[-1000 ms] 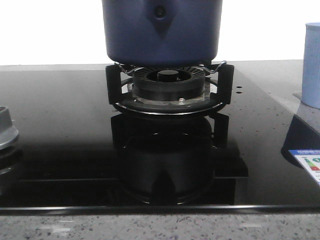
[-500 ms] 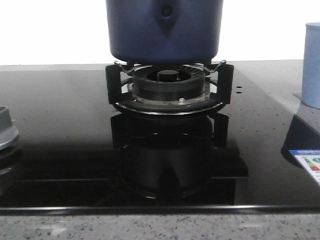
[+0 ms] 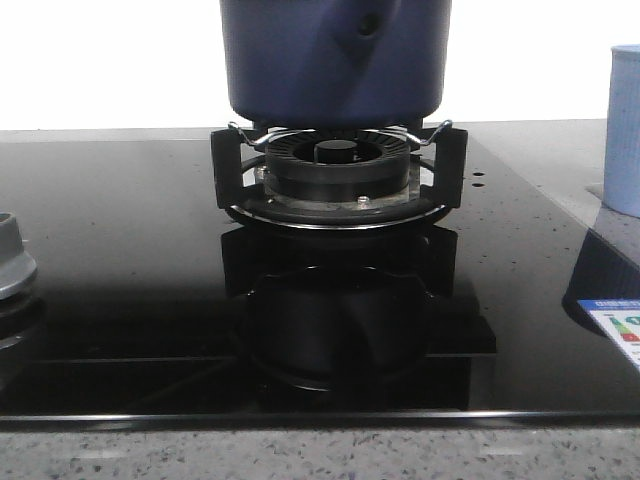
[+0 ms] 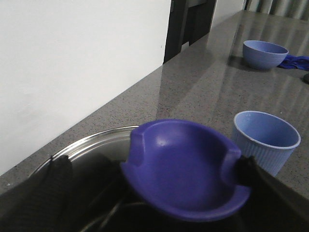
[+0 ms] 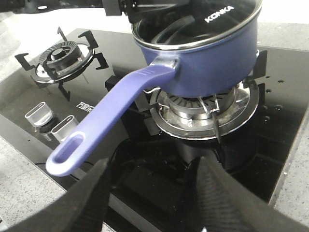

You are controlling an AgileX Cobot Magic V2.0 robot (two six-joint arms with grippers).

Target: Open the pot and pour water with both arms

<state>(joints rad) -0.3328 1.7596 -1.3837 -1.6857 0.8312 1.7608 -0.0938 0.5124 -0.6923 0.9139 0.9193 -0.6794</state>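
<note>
Pot [image 3: 335, 55]: it is sitting on the burner grate [image 3: 337, 165] at the middle of the black glass stove [image 3: 120, 250], and its long handle [image 5: 111, 111] is pointing out toward the right arm.
Lid [image 5: 193, 21]: the glass lid with the steel rim is lying on the pot, so I judge the opening is not yet done.
Left pincer [image 4: 154, 169]: it is clamping the blue lid knob [image 4: 186, 166] between its two black fingers.
Right pincer [image 5: 154, 166]: its fingers are standing spread apart just beside the free end of the handle and are touching nothing.
Step in hand: taking off the lid, as it seems to me.
Advice: the left arm should be lifting straight up and keeping the lid level. The right pincer should be closing on the handle first, so that the pot is not sliding on the grate.
Pale-blue cup [image 4: 264, 140]: it is waiting on the grey surface [image 4: 203, 82] beside the stove.
</note>
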